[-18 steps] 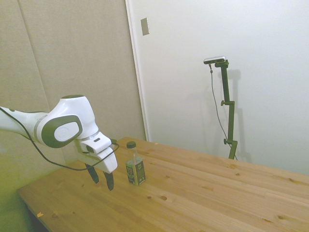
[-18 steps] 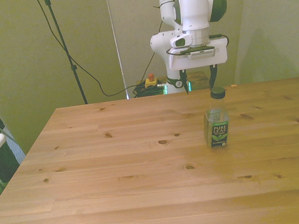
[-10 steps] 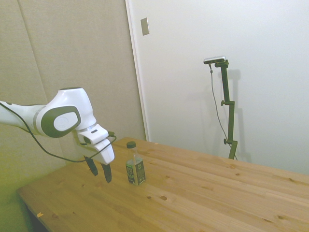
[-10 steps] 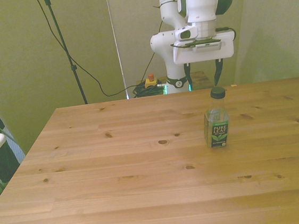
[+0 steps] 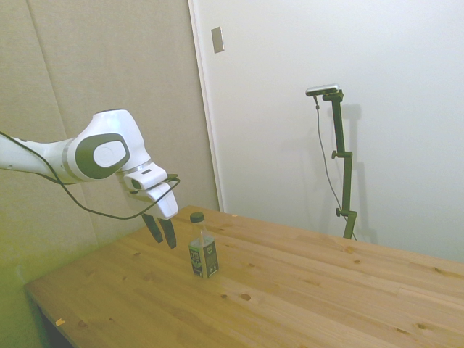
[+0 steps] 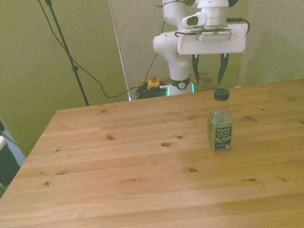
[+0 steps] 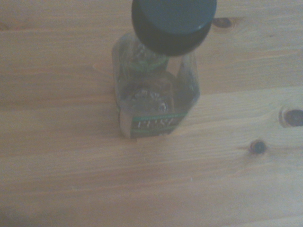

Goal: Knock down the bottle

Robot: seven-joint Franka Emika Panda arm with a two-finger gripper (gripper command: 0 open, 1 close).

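The bottle point(image 5: 204, 254) point(image 6: 220, 126) stands upright on the wooden table point(image 5: 304, 290) point(image 6: 147, 174): small, clear plastic, dark cap, green, white and black label. My gripper point(image 5: 162, 237) point(image 6: 209, 79) hangs open in the air, its fingertips about level with the cap, on the arm's side of the bottle and apart from it. Nothing is between the fingers. The wrist view looks down on the bottle point(image 7: 158, 75), with its dark cap close to the lens.
The table's near edge point(image 5: 43, 304) runs below the arm in the side view. Behind the table in the front view stand the robot's base point(image 6: 172, 57), a thin pole with cables point(image 6: 63, 41) and a small red and yellow button box point(image 6: 152, 82).
The gripper has risen from near the tabletop to about cap height and come closer to the bottle. The bottle has stayed upright in the same place.
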